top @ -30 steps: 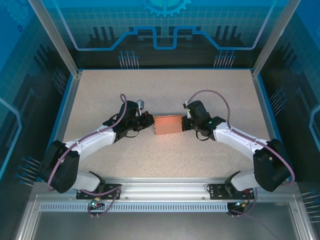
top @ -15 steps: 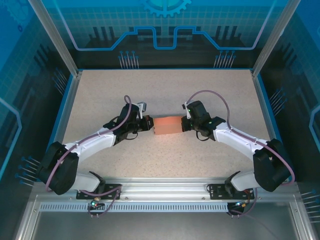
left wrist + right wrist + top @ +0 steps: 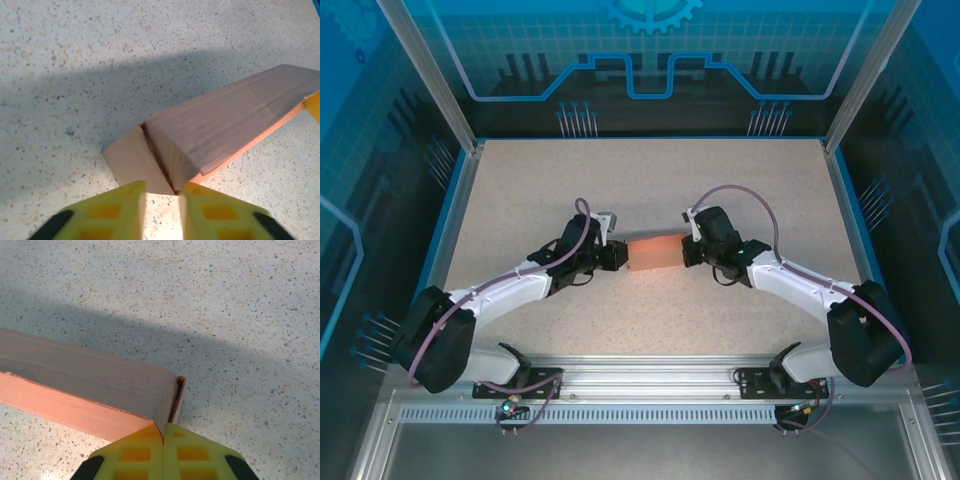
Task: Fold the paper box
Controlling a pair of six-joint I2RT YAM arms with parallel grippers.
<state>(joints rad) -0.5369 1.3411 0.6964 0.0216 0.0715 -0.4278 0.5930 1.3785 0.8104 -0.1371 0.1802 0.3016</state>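
The paper box (image 3: 655, 252), salmon-pink cardboard, lies long and low on the table's middle between both arms. My left gripper (image 3: 618, 256) is at its left end. In the left wrist view the yellow fingers (image 3: 107, 212) stand slightly apart with only table between them, and the box's (image 3: 225, 120) end flaps sit just ahead of the tips, one flap splayed out to the left. My right gripper (image 3: 686, 250) is at the box's right end. Seen from the right wrist, the gripper (image 3: 163, 440) is shut on a thin edge of the box (image 3: 85, 375) at its end corner.
The speckled table (image 3: 650, 185) is bounded by blue side rails (image 3: 453, 215) and metal frame posts at the corners. An aluminium rail (image 3: 650, 380) with both arm bases runs along the near edge.
My left gripper has opened a little and let go of the box's left end, and has shifted slightly nearer. The box looks about the same shape. The right gripper keeps its hold.
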